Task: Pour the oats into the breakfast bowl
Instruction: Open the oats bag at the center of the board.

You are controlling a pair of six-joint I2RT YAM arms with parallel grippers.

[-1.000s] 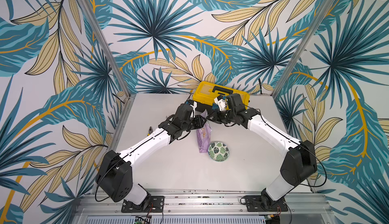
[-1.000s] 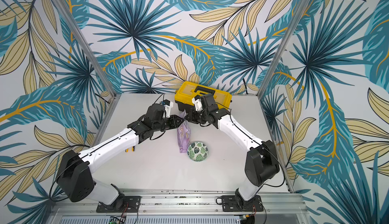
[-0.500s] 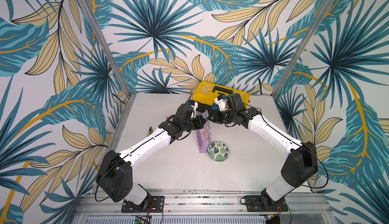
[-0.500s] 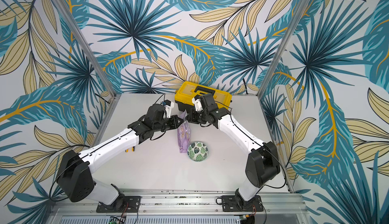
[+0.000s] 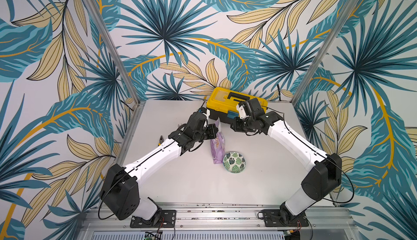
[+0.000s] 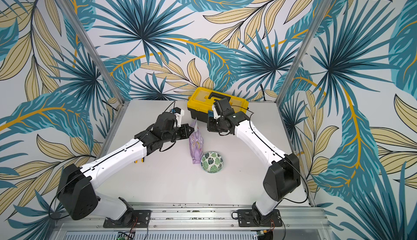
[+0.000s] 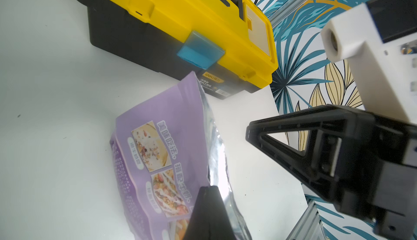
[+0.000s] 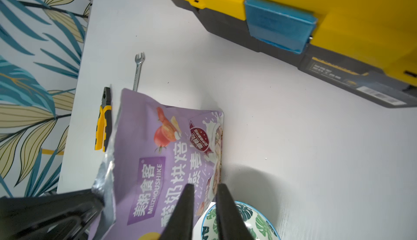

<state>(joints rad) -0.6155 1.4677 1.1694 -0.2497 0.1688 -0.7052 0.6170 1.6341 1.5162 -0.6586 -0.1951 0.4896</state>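
Observation:
The lilac pouch (image 5: 217, 146) (image 6: 196, 145) stands upright on the white table, just left of the leaf-patterned breakfast bowl (image 5: 234, 162) (image 6: 211, 162). The oats are hidden inside it. My left gripper (image 5: 215, 131) (image 7: 208, 188) is shut on the pouch's (image 7: 162, 141) top edge, where silver lining shows. My right gripper (image 5: 232, 127) (image 8: 204, 188) hangs a short way right of the pouch top, slightly open, with nothing between its fingers. Past them in the right wrist view lie the pouch (image 8: 158, 141) and the bowl (image 8: 255, 218).
A yellow-and-black toolbox (image 5: 225, 101) (image 6: 203, 101) sits at the back of the table, close behind both grippers. Yellow-handled pliers (image 8: 102, 128) and a small wrench (image 8: 137, 71) lie on the left side, near the table's edge.
My right gripper has opened, let go of the pouch top and drawn back to the right. My left gripper has closed on the pouch's top edge and holds it upright.

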